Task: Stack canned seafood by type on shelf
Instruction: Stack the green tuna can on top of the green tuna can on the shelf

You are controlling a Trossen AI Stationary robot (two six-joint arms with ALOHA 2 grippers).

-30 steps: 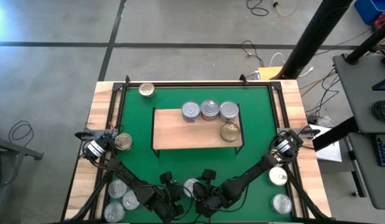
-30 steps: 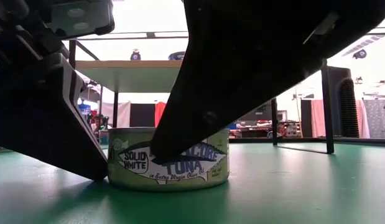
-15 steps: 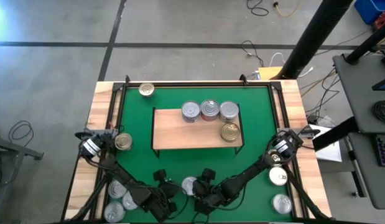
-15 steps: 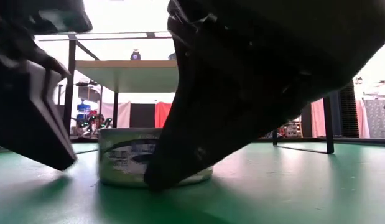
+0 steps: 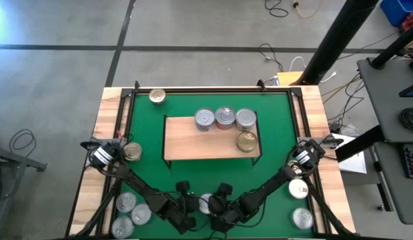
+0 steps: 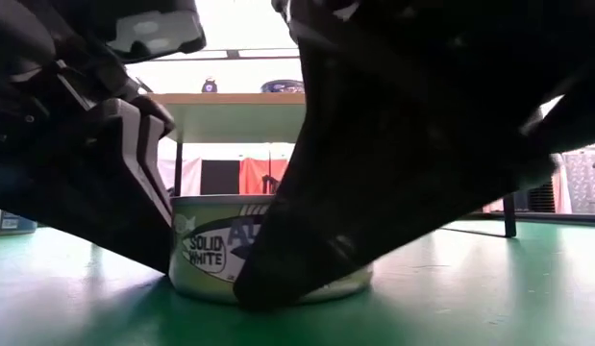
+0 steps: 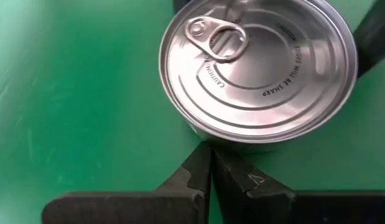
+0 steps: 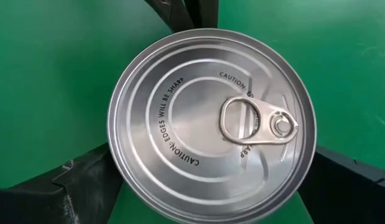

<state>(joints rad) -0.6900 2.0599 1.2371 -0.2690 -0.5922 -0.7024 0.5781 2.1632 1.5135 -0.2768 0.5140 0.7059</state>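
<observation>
right gripper [image 8: 204, 180] wide astride solid white tuna tin [image 8: 212, 127], ready to clamp | left gripper [image 7: 211, 177] pinched shut, braces tin's side

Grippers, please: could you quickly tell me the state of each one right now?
Left gripper: closed, holding nothing, fingertips against the silver tuna tin.
Right gripper: open, fingers either side of that tin.
</observation>
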